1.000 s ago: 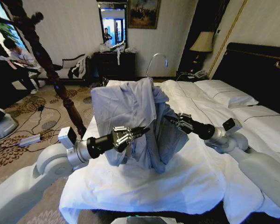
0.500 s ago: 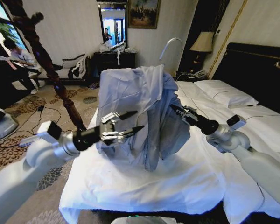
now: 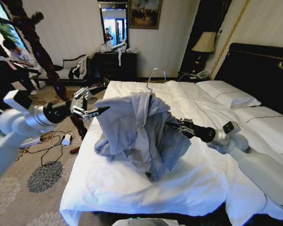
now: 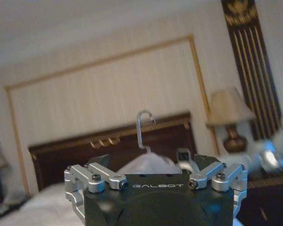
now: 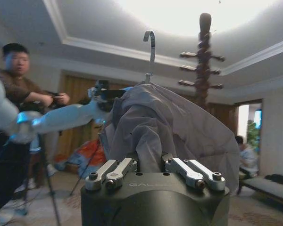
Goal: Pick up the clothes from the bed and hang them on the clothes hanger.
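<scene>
Gripping the shirt (image 3: 141, 127) on its hanger (image 3: 153, 75) above the bed (image 3: 188, 179), the right gripper (image 3: 175, 125) is clenching the cloth at its 3 o'clock side; the left gripper (image 3: 100, 102) is hovering released at 9 o'clock.

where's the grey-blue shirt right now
In the head view the shirt hangs bunched on a wire hanger above the bed, middle of frame, with the right gripper against it and the left gripper just beside it.

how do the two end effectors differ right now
The left end effector is open and holds nothing, off the bed's side beside the shirt. The right end effector is shut on the shirt, holding it up over the bed. Both point toward the shirt.
</scene>
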